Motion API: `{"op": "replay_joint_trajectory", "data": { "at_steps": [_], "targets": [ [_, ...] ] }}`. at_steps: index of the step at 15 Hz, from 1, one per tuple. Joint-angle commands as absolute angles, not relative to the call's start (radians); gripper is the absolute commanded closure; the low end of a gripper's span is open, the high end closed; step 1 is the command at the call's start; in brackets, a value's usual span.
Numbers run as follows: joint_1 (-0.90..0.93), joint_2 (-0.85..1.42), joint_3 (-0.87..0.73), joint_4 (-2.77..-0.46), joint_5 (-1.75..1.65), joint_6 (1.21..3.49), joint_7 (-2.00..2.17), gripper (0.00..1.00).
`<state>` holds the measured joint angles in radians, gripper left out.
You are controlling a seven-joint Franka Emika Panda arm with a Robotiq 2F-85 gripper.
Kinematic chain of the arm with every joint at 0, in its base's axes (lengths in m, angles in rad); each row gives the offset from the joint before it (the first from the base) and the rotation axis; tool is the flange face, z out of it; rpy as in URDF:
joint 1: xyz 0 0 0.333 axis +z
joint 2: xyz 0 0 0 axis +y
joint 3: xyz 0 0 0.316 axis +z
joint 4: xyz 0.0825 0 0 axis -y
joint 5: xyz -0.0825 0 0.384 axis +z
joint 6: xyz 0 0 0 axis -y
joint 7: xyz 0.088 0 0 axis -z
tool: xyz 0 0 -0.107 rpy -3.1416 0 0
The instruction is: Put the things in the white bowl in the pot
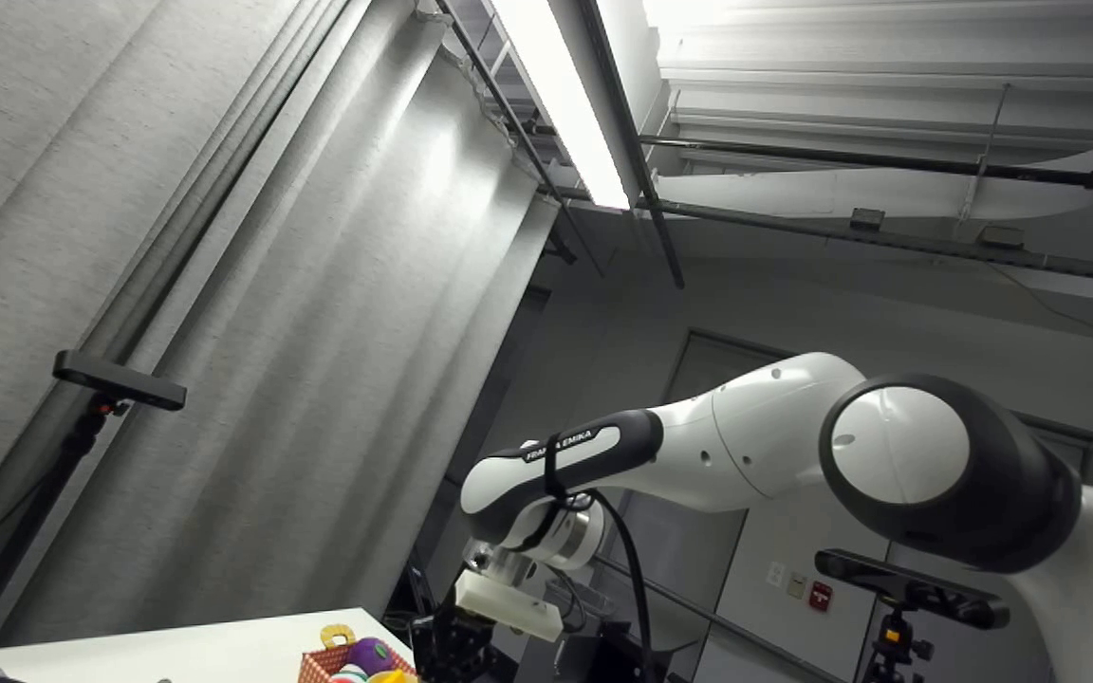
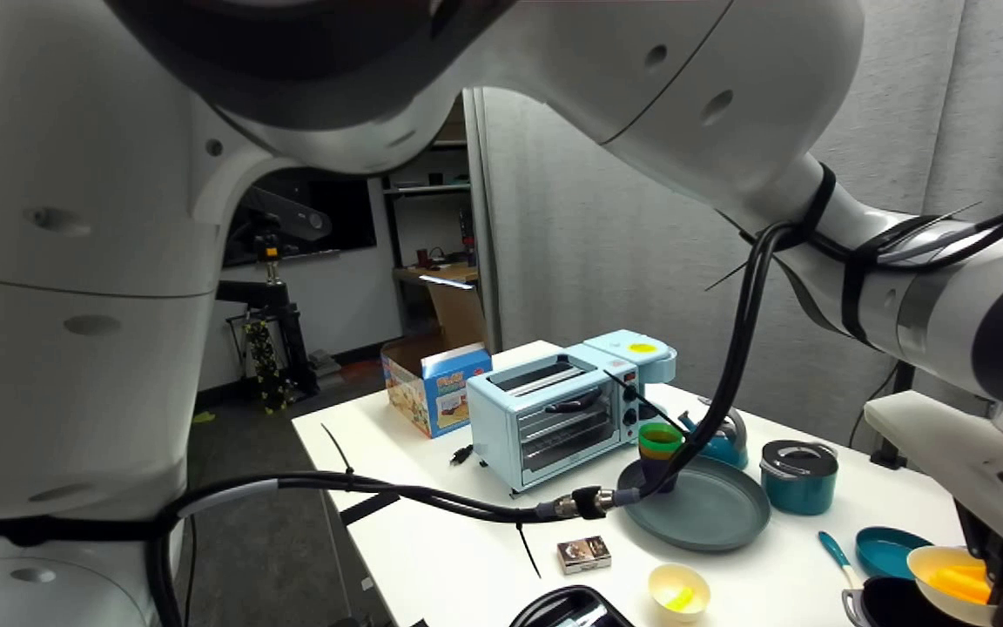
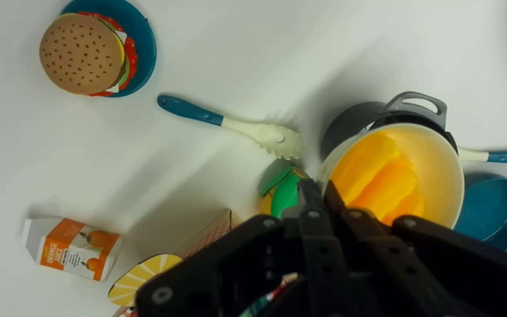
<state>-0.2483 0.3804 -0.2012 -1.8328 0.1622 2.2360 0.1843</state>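
The white bowl [image 3: 442, 189] holds several yellow-orange pieces [image 3: 381, 171] in the wrist view. My gripper [image 3: 321, 187] is shut on its rim, one finger outside the wall and one inside. Below the bowl is a dark pot [image 3: 350, 125] with a grey handle, partly covered by it. In an exterior view the bowl [image 2: 926, 566] hangs above and beside the black-lined pot [image 2: 889, 601], at the right edge of the picture; how far it tilts I cannot tell. The gripper [image 1: 452, 655] also shows low in an exterior view, where the bowl is hidden.
Near the pot lie a teal pan [image 3: 495, 213], a toothed spoon [image 3: 236, 125] and a green-and-orange toy [image 3: 283, 196]. A checked basket [image 1: 319, 664] with toys stands close to the gripper. Further off are a lidded teal pot [image 2: 802, 488], a grey plate [image 2: 719, 514] and a small cream bowl [image 2: 667, 579].
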Motion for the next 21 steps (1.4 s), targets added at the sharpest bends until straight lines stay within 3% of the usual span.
{"op": "replay_joint_trajectory", "data": {
  "at_steps": [1, 21],
  "targets": [
    [-0.241, 0.406, -0.207, -1.811, 0.143, 2.233, 0.192, 0.99],
    [-0.227, 0.488, -0.195, -1.709, 0.011, 2.184, 0.097, 0.99]
  ]
}}
